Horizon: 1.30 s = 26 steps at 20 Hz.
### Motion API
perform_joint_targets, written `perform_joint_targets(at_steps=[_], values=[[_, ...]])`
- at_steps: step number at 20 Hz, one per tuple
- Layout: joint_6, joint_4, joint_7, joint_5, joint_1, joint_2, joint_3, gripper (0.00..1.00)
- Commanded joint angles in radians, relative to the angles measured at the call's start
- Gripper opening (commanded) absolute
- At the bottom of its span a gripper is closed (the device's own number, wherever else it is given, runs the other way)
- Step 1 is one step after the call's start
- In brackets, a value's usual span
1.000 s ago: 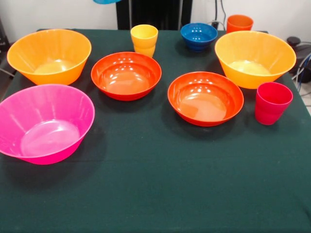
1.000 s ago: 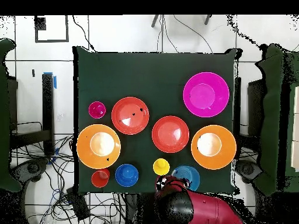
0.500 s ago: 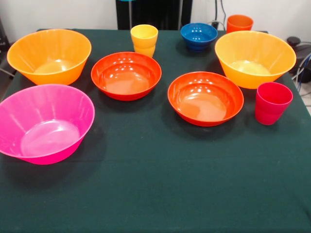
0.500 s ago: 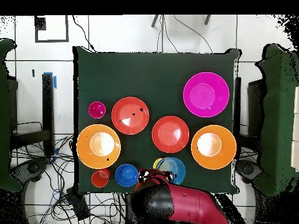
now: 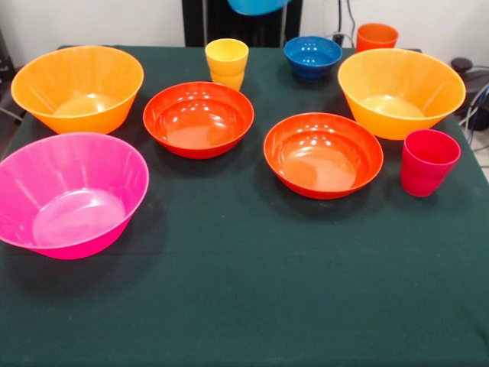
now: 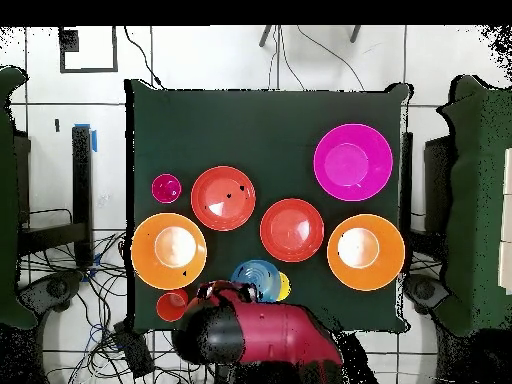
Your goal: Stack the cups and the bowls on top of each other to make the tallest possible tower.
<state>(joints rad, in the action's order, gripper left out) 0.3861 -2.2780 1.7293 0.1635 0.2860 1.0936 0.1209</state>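
Jaws: I cannot tell how they stand; the arm (image 6: 270,335) covers them from above, and the front view cuts off below them.
Light blue bowl (image 5: 258,6): I see only its rounded underside at the top edge of the front view, up in the air and clear of the cloth. From overhead it sits at the arm's tip, open side up, and overlaps the yellow cup (image 5: 226,63).
Whether the bowl is gripped: I cannot tell.
Yellow cup: upright near the far edge, just behind the left red bowl (image 5: 199,118).
Dark blue bowl (image 5: 312,57): on the cloth at the far edge, open side up, bare inside. The overhead view hides it under the arm.
Orange cup (image 5: 377,36): upright at the far corner, just beside the dark blue bowl and behind the right orange bowl (image 5: 401,92).
Orange bowls: one at each side of the table, the left orange bowl (image 5: 76,88) well apart from the right one. Both are open side up, with only a pale shine on their floors.
Red bowls: the left one and the right red bowl (image 5: 323,154) lie between the orange bowls, near each other but apart, both bare inside.
Pink bowl (image 5: 70,193): in front of the left orange bowl, flat on the cloth, with a bare floor.
Red cup (image 5: 429,161): upright, just in front of the right orange bowl.
Stacking: every bowl and cup on the table (image 5: 244,298) stands alone.
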Motion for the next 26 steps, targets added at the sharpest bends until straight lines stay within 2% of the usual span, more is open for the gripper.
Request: perform_joint_targets(at_steps=[1, 10, 16, 22, 26], values=[[-0.132, 0.103, 0.267, -0.055, -0.102, -0.189, -0.037, 0.0], [-0.154, 0.178, 0.37, -0.082, -0.239, -0.244, -0.092, 0.0], [-0.15, 0.254, 0.408, -0.087, -0.303, -0.293, -0.125, 0.0], [-0.119, 0.312, 0.387, -0.078, -0.295, -0.312, -0.123, 0.0], [-0.127, 0.357, 0.378, -0.074, -0.295, -0.352, -0.123, 0.0]])
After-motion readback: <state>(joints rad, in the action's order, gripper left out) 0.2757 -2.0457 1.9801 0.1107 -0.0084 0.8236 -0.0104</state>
